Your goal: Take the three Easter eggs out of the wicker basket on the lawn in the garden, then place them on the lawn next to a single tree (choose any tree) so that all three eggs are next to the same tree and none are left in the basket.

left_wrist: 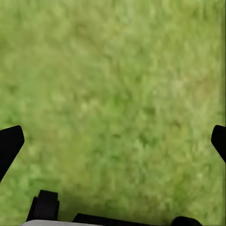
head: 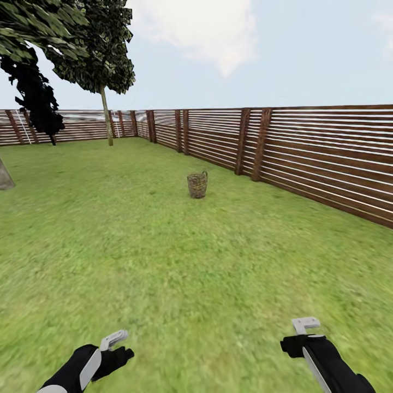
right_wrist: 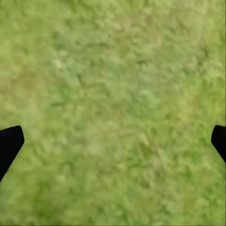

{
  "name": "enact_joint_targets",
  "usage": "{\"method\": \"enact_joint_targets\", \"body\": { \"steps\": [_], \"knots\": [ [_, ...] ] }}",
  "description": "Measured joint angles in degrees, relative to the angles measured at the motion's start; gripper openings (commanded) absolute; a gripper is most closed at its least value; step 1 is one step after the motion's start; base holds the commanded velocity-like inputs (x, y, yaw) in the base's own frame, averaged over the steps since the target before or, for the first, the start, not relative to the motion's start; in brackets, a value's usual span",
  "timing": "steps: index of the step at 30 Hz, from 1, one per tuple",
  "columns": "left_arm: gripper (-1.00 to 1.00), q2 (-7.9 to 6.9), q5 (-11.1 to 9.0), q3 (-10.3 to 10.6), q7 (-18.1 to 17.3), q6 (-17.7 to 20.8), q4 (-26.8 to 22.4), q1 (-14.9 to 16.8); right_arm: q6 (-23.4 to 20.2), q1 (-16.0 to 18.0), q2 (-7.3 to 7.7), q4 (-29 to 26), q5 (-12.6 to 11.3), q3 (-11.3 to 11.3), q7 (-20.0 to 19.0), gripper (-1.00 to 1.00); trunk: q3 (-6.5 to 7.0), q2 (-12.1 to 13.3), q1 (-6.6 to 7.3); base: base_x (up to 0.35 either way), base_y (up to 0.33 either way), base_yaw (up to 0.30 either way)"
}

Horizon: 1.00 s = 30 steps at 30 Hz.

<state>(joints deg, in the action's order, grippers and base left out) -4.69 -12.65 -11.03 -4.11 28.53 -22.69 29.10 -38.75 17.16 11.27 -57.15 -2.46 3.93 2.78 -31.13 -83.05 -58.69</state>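
Standing at the far left of the head view, a dark, near-black tree (head: 35,93) rises before the fence, and beside it a tree (head: 106,112) with a thin pale trunk and a leafy green crown grows from the lawn (head: 164,262) near the garden's far corner. A grey sloping shape (head: 5,176) cuts in at the left edge; what it is cannot be told. Low in the same view the left tool (head: 112,341) hangs over bare grass, and in the left wrist view its two dark fingertips (left_wrist: 10,143) sit at opposite edges with grass between them, spread wide and holding nothing.

Further right, near the middle of the view, the wicker basket (head: 197,184) stands upright on the grass, well ahead of both arms and a little short of the brown slatted fence (head: 322,158) that runs back along the right side. Whether any eggs lie inside it is too small to tell.

At the lower right the right tool (head: 304,326) is also above bare lawn; the right wrist view shows its fingertips (right_wrist: 10,143) likewise far apart, empty.
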Motion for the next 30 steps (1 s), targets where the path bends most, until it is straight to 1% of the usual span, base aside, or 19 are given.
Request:
{"method": "enact_joint_targets", "body": {
  "steps": [13,30],
  "knots": [
    [1.00,0.00,0.00,0.00,0.00,0.00,0.00,0.02,0.00,0.00,0.00,0.08,0.00,0.00,0.00,1.00,1.16,0.00,0.00,0.345,0.000,0.000],
    [1.00,0.00,0.00,0.00,0.00,0.00,0.00,-0.02,0.00,0.02,0.00,0.09,0.00,0.00,0.00,1.00,1.23,0.00,0.00,0.345,0.000,0.000]
  ]
}}
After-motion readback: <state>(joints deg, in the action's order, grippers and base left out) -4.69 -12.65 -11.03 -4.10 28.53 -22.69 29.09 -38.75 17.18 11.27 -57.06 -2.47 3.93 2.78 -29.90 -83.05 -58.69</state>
